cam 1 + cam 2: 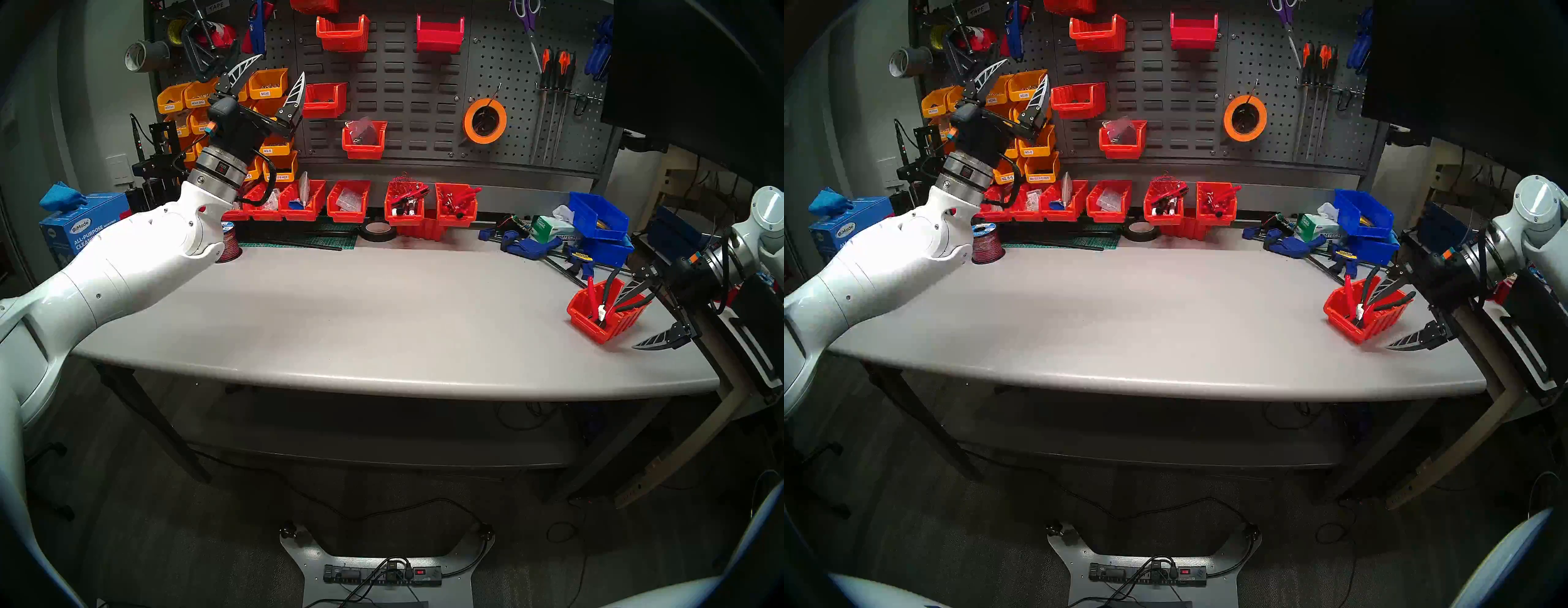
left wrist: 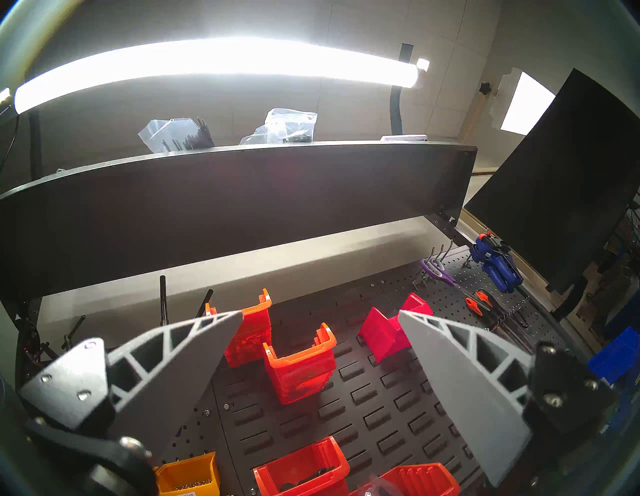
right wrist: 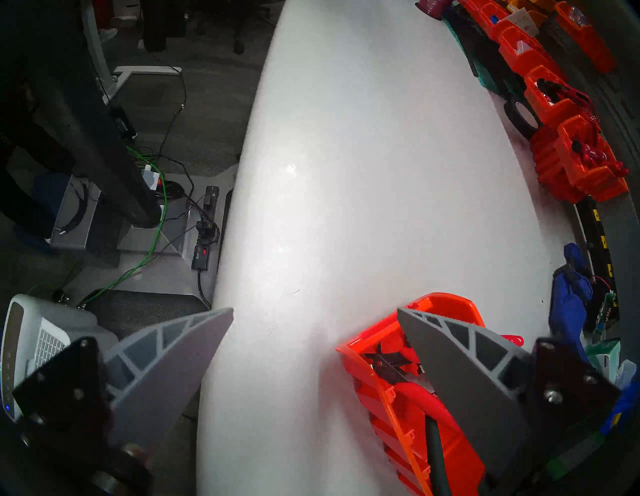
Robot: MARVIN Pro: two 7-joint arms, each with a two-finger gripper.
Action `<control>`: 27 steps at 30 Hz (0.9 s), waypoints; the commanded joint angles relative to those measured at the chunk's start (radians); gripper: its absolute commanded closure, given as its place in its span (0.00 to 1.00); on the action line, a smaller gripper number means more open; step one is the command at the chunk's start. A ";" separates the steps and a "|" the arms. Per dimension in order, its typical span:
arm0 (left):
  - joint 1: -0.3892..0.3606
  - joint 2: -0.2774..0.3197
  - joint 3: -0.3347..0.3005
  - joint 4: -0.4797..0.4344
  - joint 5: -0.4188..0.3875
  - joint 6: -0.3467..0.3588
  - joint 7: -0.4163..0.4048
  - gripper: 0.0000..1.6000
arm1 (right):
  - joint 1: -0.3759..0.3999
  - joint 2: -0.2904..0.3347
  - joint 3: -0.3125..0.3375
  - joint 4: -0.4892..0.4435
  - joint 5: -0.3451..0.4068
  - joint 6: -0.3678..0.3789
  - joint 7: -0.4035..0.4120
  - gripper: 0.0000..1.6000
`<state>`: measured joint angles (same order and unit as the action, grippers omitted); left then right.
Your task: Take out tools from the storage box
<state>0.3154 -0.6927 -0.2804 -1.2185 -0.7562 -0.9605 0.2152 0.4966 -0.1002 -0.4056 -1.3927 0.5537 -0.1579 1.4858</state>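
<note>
Because the red-handled flush cutters (image 1: pixel 591 296) and dark-handled pliers (image 1: pixel 629 302) stand loosely in the light storage box (image 1: pixel 594 327), their stiff, probably slick handles are the best hold. The right gripper (image 1: pixel 645 316), wide open and empty, straddles the box; blue bar clamps (image 1: pixel 530 246) lie beyond. The left gripper (image 1: pixel 278 76) hangs open, far away.
</note>
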 commanded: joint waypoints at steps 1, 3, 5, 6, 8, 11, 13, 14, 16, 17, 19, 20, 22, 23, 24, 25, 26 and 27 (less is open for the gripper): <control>-0.024 0.003 -0.015 -0.002 0.002 0.001 0.000 0.00 | 0.031 0.000 -0.018 -0.036 -0.076 0.034 -0.002 0.00; -0.024 0.003 -0.015 -0.002 0.002 0.001 0.000 0.00 | 0.036 0.000 -0.026 -0.042 -0.096 0.042 -0.002 0.00; -0.024 0.003 -0.015 -0.002 0.002 0.001 0.000 0.00 | 0.043 0.000 -0.033 -0.048 -0.115 0.048 -0.002 0.00; -0.024 0.003 -0.015 -0.002 0.002 0.001 0.000 0.00 | 0.046 0.000 -0.038 -0.051 -0.123 0.052 -0.002 0.00; -0.024 0.003 -0.015 -0.002 0.002 0.001 0.000 0.00 | 0.052 0.000 -0.046 -0.054 -0.138 0.058 -0.002 0.00; -0.024 0.003 -0.015 -0.002 0.002 0.001 -0.001 0.00 | 0.057 0.000 -0.059 -0.058 -0.157 0.068 -0.002 0.00; -0.024 0.003 -0.015 -0.002 0.002 0.001 -0.001 0.00 | 0.062 0.000 -0.066 -0.060 -0.167 0.074 -0.002 0.00; -0.024 0.003 -0.015 -0.002 0.002 0.001 -0.001 0.00 | 0.066 0.000 -0.070 -0.061 -0.173 0.079 -0.002 0.00; -0.024 0.003 -0.015 -0.002 0.002 0.001 -0.001 0.00 | 0.075 0.000 -0.074 -0.058 -0.186 0.085 -0.002 0.00; -0.024 0.003 -0.015 -0.002 0.003 0.001 -0.001 0.00 | 0.081 0.000 -0.075 -0.055 -0.192 0.087 -0.002 0.00; -0.024 0.003 -0.015 -0.002 0.003 0.001 -0.001 0.00 | 0.095 0.000 -0.075 -0.051 -0.205 0.093 -0.002 0.00; -0.025 0.003 -0.015 -0.002 0.003 0.001 -0.001 0.00 | 0.105 0.000 -0.072 -0.049 -0.212 0.096 -0.002 0.00; -0.025 0.003 -0.015 -0.002 0.003 0.001 -0.001 0.00 | 0.122 0.000 -0.067 -0.047 -0.230 0.096 -0.002 0.00; -0.025 0.003 -0.015 -0.002 0.003 0.001 -0.001 0.00 | 0.129 0.000 -0.064 -0.045 -0.235 0.096 -0.002 0.00; -0.025 0.003 -0.015 -0.002 0.003 0.001 -0.001 0.00 | 0.137 0.000 -0.060 -0.043 -0.240 0.096 -0.002 0.00; -0.025 0.003 -0.015 -0.002 0.003 0.001 -0.002 0.00 | 0.145 0.000 -0.057 -0.043 -0.246 0.098 -0.002 0.00; -0.025 0.003 -0.015 -0.002 0.003 0.001 -0.002 0.00 | 0.152 0.000 -0.054 -0.044 -0.252 0.095 -0.002 0.00; -0.025 0.003 -0.015 -0.002 0.003 0.001 -0.002 0.00 | 0.157 0.000 -0.052 -0.044 -0.257 0.095 -0.002 0.00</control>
<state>0.3142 -0.6926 -0.2811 -1.2184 -0.7562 -0.9605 0.2133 0.5797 -0.0994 -0.4882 -1.4412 0.3354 -0.0684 1.4857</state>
